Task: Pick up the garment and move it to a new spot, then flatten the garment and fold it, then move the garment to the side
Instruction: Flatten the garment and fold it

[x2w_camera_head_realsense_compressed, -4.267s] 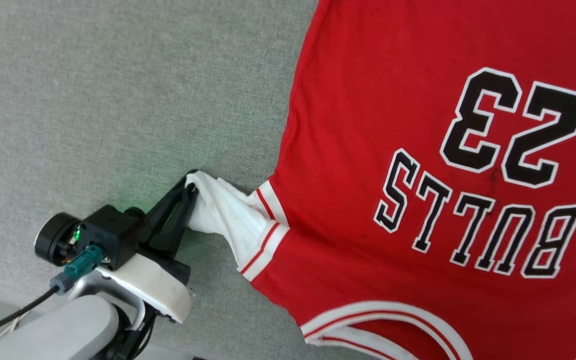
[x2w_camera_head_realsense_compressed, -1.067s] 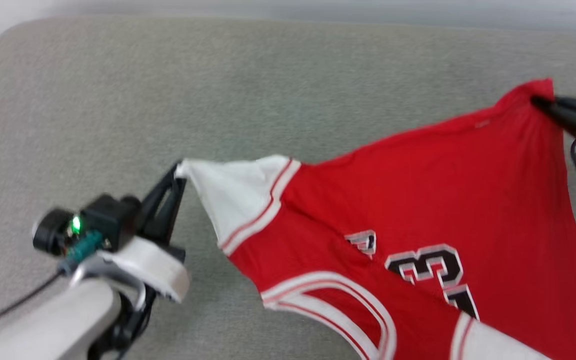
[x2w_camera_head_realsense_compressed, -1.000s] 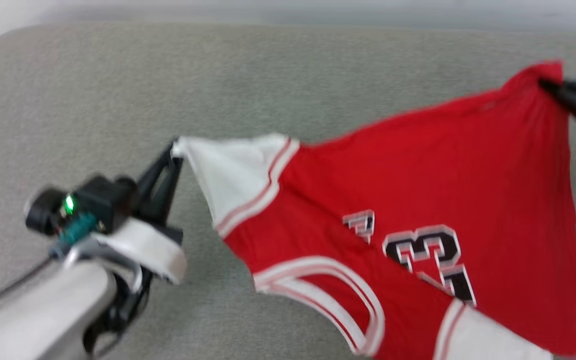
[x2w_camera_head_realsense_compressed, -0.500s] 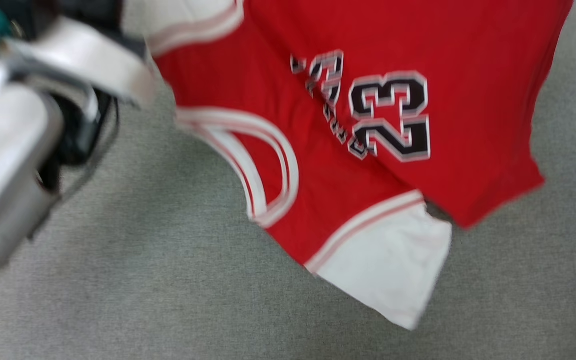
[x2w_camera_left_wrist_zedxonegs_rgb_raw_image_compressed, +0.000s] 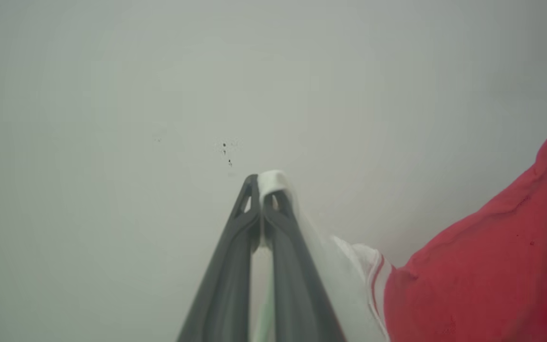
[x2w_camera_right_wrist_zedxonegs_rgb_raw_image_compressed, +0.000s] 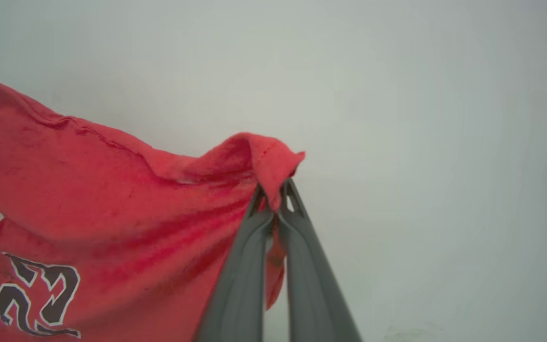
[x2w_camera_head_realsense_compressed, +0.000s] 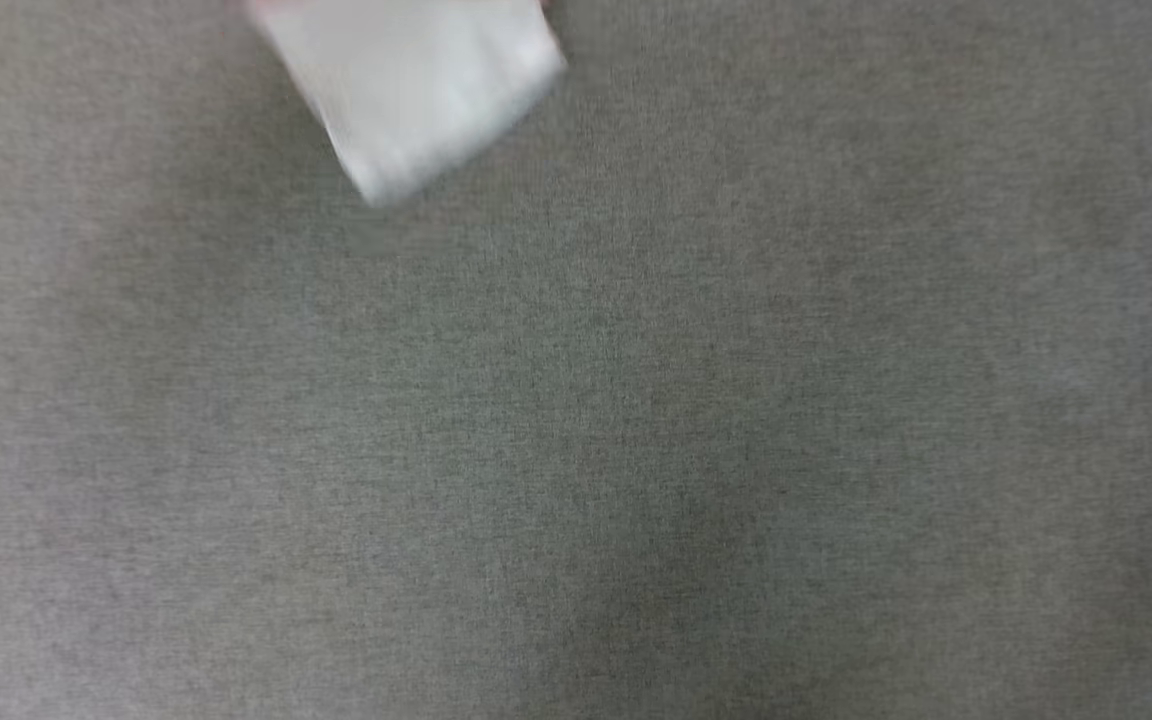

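Note:
The garment, a red jersey with white sleeves, hangs lifted off the grey surface. In the left wrist view my left gripper (x2w_camera_left_wrist_zedxonegs_rgb_raw_image_compressed: 259, 183) is shut on the tip of a white sleeve (x2w_camera_left_wrist_zedxonegs_rgb_raw_image_compressed: 335, 275), and the red body (x2w_camera_left_wrist_zedxonegs_rgb_raw_image_compressed: 492, 266) hangs to its right. My right gripper (x2w_camera_right_wrist_zedxonegs_rgb_raw_image_compressed: 273, 192) pinches a red corner of the garment (x2w_camera_right_wrist_zedxonegs_rgb_raw_image_compressed: 112, 204) in the right wrist view, with black numerals at the lower left. The head view catches a blurred white sleeve (x2w_camera_head_realsense_compressed: 416, 90) dangling at the top edge.
A grey fabric surface (x2w_camera_head_realsense_compressed: 636, 420) spreads below. A pale plain wall (x2w_camera_left_wrist_zedxonegs_rgb_raw_image_compressed: 159, 95) stands behind both grippers.
The garment, first lying flat with my left gripper on its sleeve, has been lifted by both grippers. The head view has swung, so the jersey and arms have slid out past its top edge.

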Controlling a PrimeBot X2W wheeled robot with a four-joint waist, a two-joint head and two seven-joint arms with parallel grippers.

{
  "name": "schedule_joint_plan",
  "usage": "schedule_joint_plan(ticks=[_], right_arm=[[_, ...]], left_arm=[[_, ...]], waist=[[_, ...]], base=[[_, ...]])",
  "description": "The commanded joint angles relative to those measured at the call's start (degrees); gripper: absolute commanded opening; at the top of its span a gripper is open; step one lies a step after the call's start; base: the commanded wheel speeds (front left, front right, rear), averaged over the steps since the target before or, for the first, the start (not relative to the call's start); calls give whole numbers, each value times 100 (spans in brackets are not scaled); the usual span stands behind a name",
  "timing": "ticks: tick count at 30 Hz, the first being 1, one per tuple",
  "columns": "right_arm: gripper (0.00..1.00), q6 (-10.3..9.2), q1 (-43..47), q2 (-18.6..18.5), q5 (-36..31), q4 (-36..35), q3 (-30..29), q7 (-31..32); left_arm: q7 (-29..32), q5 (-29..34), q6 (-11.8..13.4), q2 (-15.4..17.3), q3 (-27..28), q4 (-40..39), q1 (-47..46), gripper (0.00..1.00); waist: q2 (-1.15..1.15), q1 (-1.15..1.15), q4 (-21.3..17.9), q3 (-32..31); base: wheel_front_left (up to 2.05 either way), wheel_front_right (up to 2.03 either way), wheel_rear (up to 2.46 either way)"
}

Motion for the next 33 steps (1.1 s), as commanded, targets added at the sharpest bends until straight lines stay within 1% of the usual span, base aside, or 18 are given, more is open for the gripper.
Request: schedule_joint_plan(ticks=[1, 7, 10, 13, 19, 23, 27, 31, 33], right_arm=[[0, -6, -198, 72, -56, 77, 9, -65], [0, -6, -1166, 217, -258, 643, 83, -377], [0, -6, -1412, 294, -311, 973, 162, -538], [0, -6, -1456, 374, -264, 1329, 296, -609], [0, -6, -949, 599, -17, 1851, 739, -852], [0, -6, -470, 751, 228, 2078, 1083, -1077], [0, -6, 112, 857, 481, 2180, 1428, -1272], [0, -6, 803, 839, 857, 2145, 1675, -1440], [0, -6, 1205, 795, 1016, 2082, 1850, -1466]], left_arm=[[-1, 70, -57, -25, 23, 115, -228, 0], [-86, 254, -362, -332, 37, 904, -1358, 0], [-186, 304, -467, -455, 26, 1224, -1657, 0], [-297, 273, -547, -555, -10, 1497, -1673, 0], [-532, 156, -689, -638, -153, 1904, -1039, 0], [-711, 33, -746, -623, -236, 2028, -330, 0], [-871, -140, -729, -559, -222, 1987, 511, 0], [-951, -241, -689, -485, -270, 1795, 1571, 0], [-967, -269, -582, -369, -252, 1673, 2113, 0]], waist=[[0, -1, 2, 174], [0, -1, 41, 504], [0, -1, 77, 622], [0, -1, 104, 700], [0, -1, 101, 747], [0, -1, 82, 688], [0, -1, 74, 535], [0, -1, 129, 287], [0, -1, 144, 122]], base=[[0, 0, 0], [0, 0, 0], [0, 0, 0], [0, 0, 0], [0, 0, 0], [0, 0, 0], [0, 0, 0], [0, 0, 0], [0, 0, 0]])
